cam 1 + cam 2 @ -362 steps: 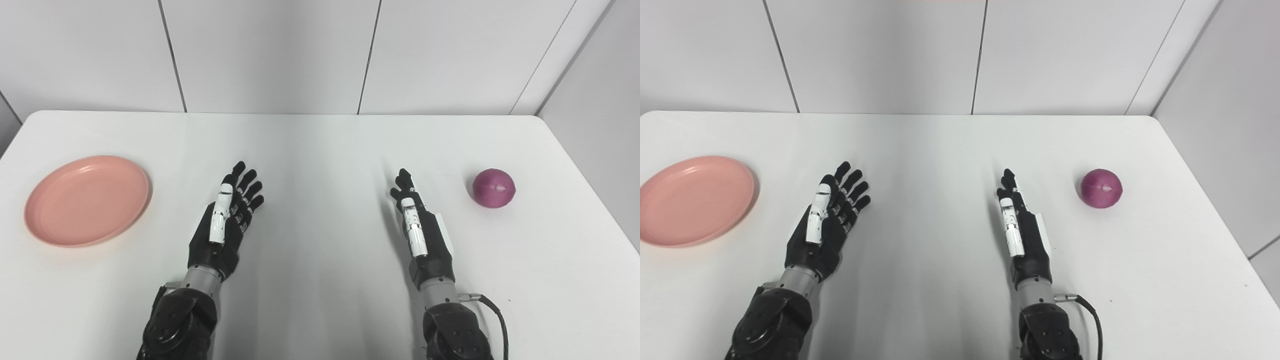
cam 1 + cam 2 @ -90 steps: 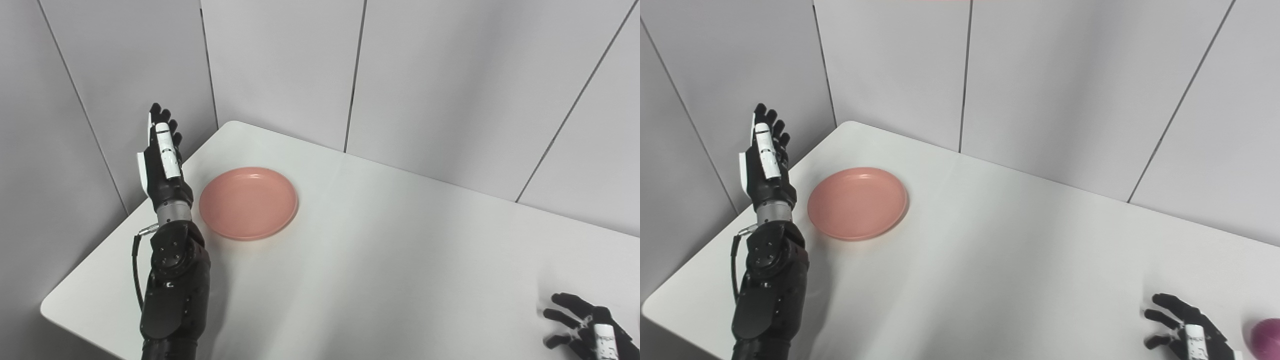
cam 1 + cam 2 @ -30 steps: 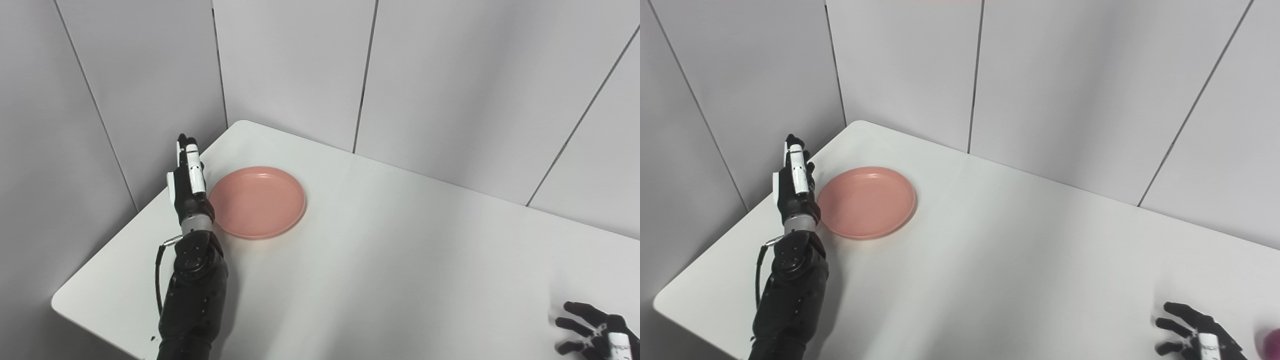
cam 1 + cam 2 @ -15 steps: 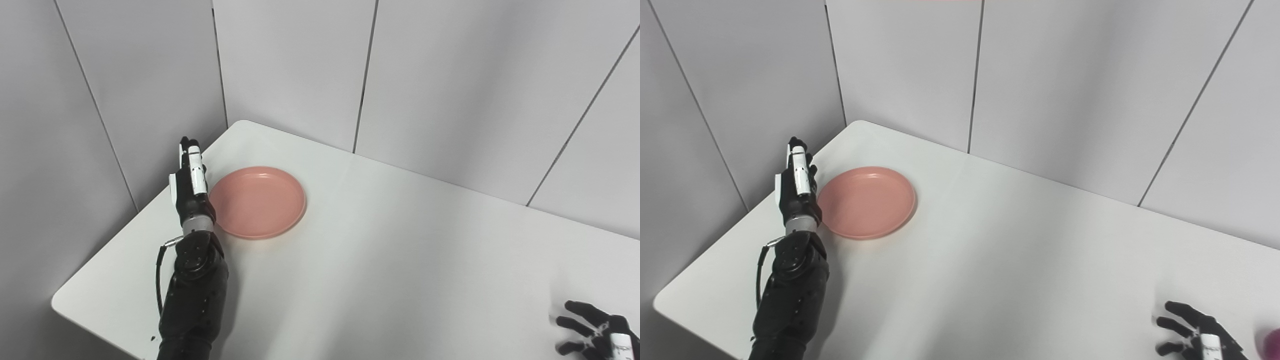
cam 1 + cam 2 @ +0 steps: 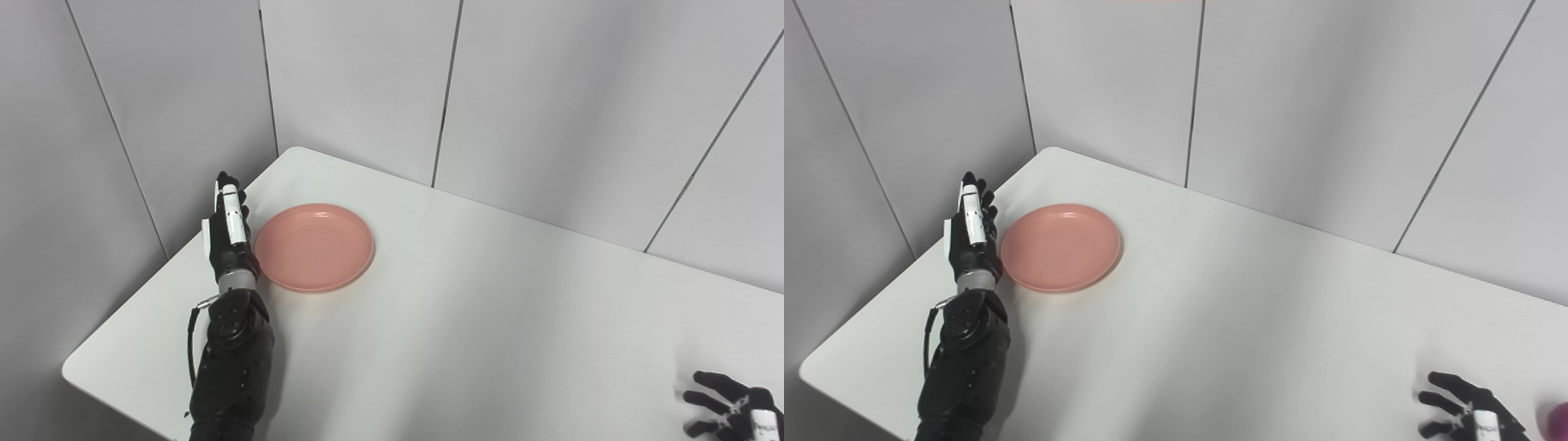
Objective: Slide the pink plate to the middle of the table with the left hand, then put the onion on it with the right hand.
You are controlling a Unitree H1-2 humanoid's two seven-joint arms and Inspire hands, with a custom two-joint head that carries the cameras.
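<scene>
The right hand (image 5: 1470,416) is cut off by the bottom edge, so only its spread fingers are seen. Only a sliver of the onion (image 5: 1559,419) is shown at the right eye view's lower right corner. Contact between the left hand (image 5: 228,236) and the pink plate (image 5: 315,246) cannot be judged.

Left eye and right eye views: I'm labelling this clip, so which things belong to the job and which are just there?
Job: pink plate; onion, only its edge in view; left hand; right hand.
Just there: table; wall panels.
</scene>
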